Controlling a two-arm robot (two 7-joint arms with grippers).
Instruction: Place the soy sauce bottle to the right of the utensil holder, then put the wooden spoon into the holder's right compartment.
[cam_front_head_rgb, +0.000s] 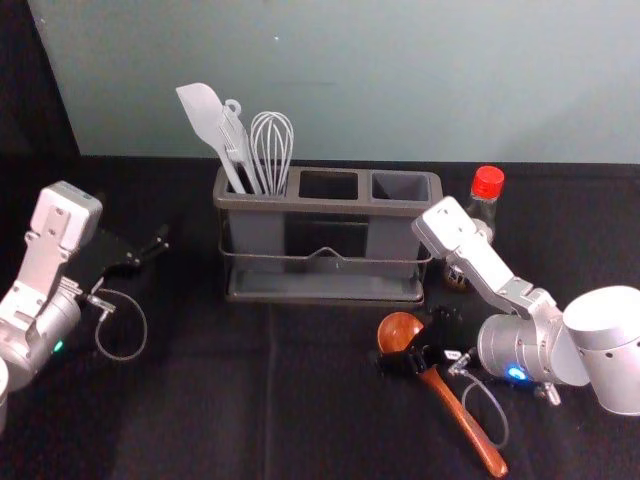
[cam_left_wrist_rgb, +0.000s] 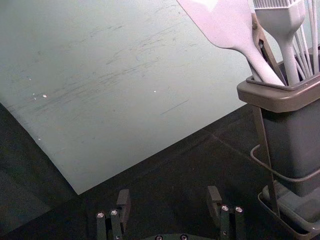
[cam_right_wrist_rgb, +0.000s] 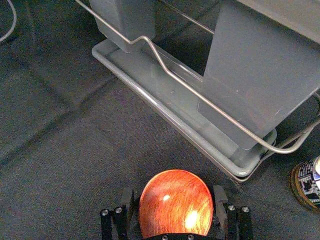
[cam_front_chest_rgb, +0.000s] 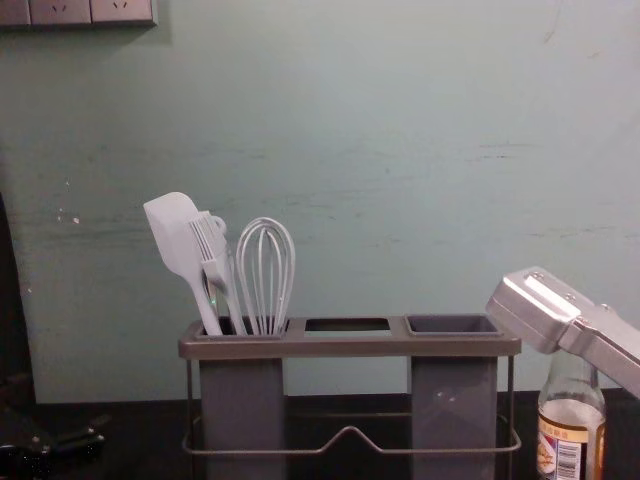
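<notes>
Right gripper (cam_front_head_rgb: 405, 341) dips low, wide astride the wooden spoon (cam_front_head_rgb: 462, 422); left gripper (cam_front_head_rgb: 150, 250) hangs wide, left of the utensil holder (cam_front_head_rgb: 325, 206).

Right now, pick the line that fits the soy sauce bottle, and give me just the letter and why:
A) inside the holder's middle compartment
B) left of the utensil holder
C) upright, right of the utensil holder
C: the soy sauce bottle stands upright past the right end of the utensil holder.
</notes>
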